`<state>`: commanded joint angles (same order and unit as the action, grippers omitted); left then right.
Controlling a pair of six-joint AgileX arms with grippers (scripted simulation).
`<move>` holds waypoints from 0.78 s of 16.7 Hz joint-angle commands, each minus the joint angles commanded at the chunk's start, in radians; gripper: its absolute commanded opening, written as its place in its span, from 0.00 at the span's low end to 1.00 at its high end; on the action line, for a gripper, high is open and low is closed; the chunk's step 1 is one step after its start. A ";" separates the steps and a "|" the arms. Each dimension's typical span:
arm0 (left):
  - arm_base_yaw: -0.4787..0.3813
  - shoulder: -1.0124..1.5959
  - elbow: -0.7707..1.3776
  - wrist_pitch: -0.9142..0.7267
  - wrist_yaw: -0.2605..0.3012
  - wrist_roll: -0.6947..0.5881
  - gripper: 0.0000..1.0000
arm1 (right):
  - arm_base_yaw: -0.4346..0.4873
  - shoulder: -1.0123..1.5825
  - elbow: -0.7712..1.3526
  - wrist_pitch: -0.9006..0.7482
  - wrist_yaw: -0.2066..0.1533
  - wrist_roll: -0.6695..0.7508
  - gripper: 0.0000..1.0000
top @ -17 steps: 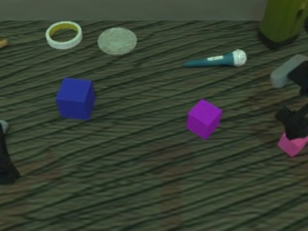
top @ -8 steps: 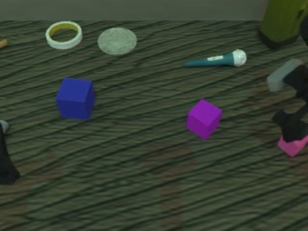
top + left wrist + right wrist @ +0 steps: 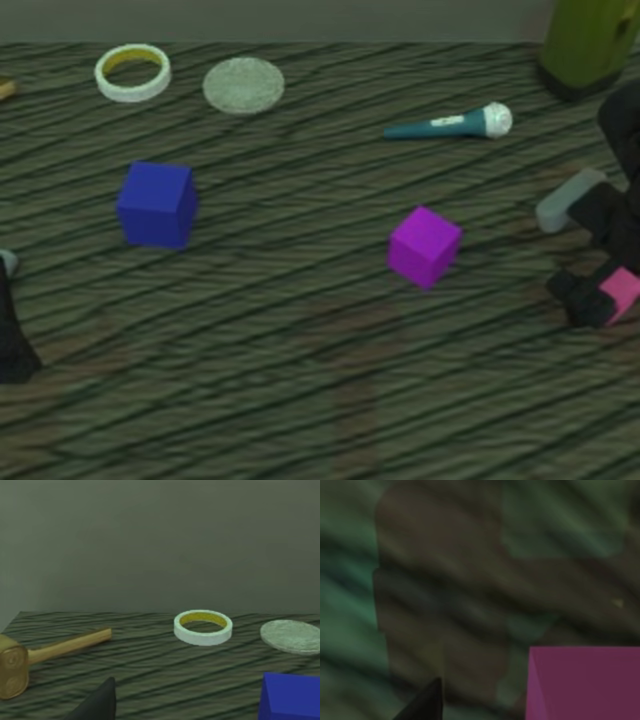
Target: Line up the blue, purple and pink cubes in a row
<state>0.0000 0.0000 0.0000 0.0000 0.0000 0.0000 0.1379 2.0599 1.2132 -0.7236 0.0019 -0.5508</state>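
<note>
The deep blue cube [image 3: 156,204] sits left of centre, and its corner shows in the left wrist view [image 3: 292,697]. The purple cube [image 3: 424,245] stands right of centre. The small pink cube [image 3: 622,292] rests near the table's right edge, partly covered by my right gripper [image 3: 592,296]. That gripper is down at the cube's left side, open. In the right wrist view the pink cube [image 3: 585,682] is close beside one dark fingertip [image 3: 431,700], with a gap between them. My left gripper [image 3: 12,345] is parked, open, at the left edge.
At the back are a white tape ring [image 3: 132,72], a grey disc [image 3: 243,85] and a teal microphone [image 3: 450,123]. A green object [image 3: 590,40] stands at the back right corner. A wooden hammer [image 3: 45,655] lies at the far left.
My right arm has swung down and leftward, and its gripper has dropped lower beside the pink cube. The three cubes and the left arm have not moved.
</note>
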 joint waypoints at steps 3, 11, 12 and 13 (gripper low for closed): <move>0.000 0.000 0.000 0.000 0.000 0.000 1.00 | 0.000 0.001 -0.001 0.002 0.000 0.000 1.00; 0.000 0.000 0.000 0.000 0.000 0.000 1.00 | 0.000 0.001 -0.001 0.002 0.000 0.000 0.47; 0.000 0.000 0.000 0.000 0.000 0.000 1.00 | 0.000 0.001 -0.001 0.002 0.000 0.000 0.40; 0.000 0.000 0.000 0.000 0.000 0.000 1.00 | 0.000 0.001 -0.001 0.002 0.000 0.000 0.32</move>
<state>0.0000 0.0000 0.0000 0.0000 0.0000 0.0000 0.1379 2.0612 1.2118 -0.7213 0.0019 -0.5508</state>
